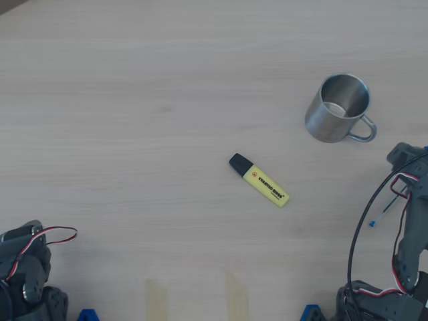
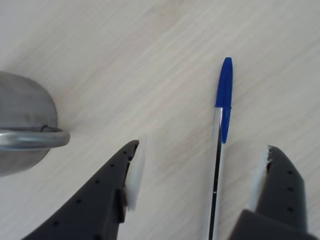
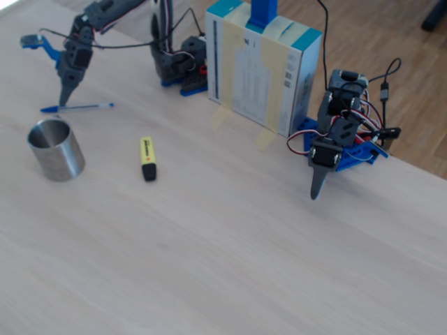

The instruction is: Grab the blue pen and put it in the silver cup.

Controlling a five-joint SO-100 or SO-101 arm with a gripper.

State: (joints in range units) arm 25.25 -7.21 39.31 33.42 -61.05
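The blue pen (image 2: pixel 218 165) lies flat on the wooden table, blue cap (image 2: pixel 225 92) pointing away in the wrist view. My gripper (image 2: pixel 203 148) is open and straddles the barrel, one finger (image 2: pixel 131 175) on each side, not touching it. The silver cup (image 2: pixel 22 117) stands upright just left of the gripper, handle towards me. In the overhead view the cup (image 1: pixel 338 107) is at upper right, and only an end of the pen (image 1: pixel 378 217) shows beside my arm (image 1: pixel 408 200). In the fixed view my gripper (image 3: pixel 65 96) hangs over the pen (image 3: pixel 77 107), behind the cup (image 3: pixel 56 149).
A yellow highlighter (image 1: pixel 259 180) with a black cap lies mid-table, left of the cup. A second arm (image 3: pixel 335 143) stands folded at the other end of the table's edge. A cardboard box (image 3: pixel 262 66) stands between the two arm bases.
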